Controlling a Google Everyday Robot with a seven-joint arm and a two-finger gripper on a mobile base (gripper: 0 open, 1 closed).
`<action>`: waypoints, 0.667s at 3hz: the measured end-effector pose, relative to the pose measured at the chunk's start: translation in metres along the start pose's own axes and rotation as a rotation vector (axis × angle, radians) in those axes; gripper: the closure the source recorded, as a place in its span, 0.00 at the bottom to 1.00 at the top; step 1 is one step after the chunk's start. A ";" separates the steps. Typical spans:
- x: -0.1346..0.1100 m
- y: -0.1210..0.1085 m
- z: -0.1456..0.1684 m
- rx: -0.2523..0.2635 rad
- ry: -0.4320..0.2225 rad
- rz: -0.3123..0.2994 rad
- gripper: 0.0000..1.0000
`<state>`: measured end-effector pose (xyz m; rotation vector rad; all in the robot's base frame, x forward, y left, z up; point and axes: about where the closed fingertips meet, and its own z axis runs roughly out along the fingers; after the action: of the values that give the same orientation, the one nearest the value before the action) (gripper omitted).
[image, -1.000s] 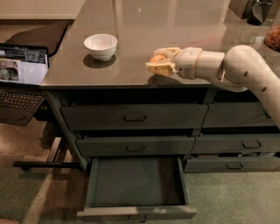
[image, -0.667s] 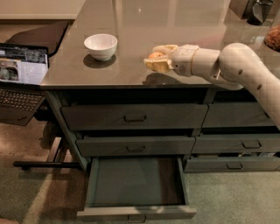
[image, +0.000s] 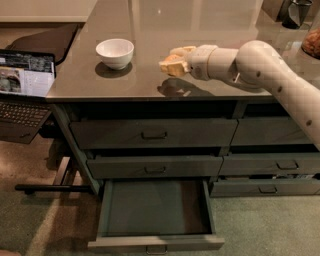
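My claw (image: 174, 61) has slid a touch further left over the bench (image: 150, 20). It's clamped on a small tan item (image: 169, 67); what exactly, I can't make out. The item hangs in the air, shadow on the bench just beneath it, nearer the white bowl (image: 115, 52) than a second ago but not touching it. The bottom drawer (image: 155, 210) stands pulled out below.
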<state>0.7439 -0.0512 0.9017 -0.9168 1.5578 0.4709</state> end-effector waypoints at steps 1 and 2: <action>0.004 -0.005 0.017 -0.002 0.034 0.005 1.00; 0.006 -0.009 0.033 -0.010 0.056 0.002 1.00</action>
<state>0.7719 -0.0332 0.8908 -0.9432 1.6085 0.4584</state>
